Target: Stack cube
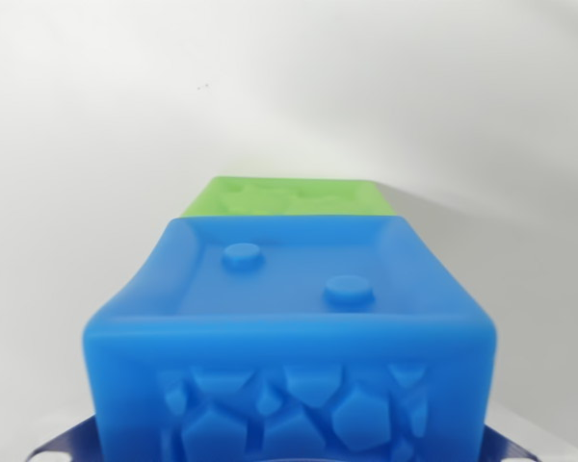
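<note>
Right up against the lens, the blue cube (287, 327) fills the lower middle of the frame, and at the bottom corners two dark blue-grey slivers of the gripper (289, 454) peek out on either side of it. Whether the jaws are clamped on the cube or merely flanking it, I cannot tell from here; the fingertips are hidden below the edge.

No brand, no label, no writing anywhere on show. What the cube does carry is relief: its near face is covered in a raised pattern of faceted, stone-like shapes, and its recessed top holds two round studs, one towards the upper left, one lower right.

The count: one blue cube, one green cube (289, 197), two in all.

The blue one sits square to the camera, near face straight on, top edges running away up the frame; its sides look equal, so no long axis to call.

Just behind it, in the centre of the frame, the green cube shows only its top, with faint relief. Whether the two touch is unclear. Beyond lies a plain white surface (96, 115).
</note>
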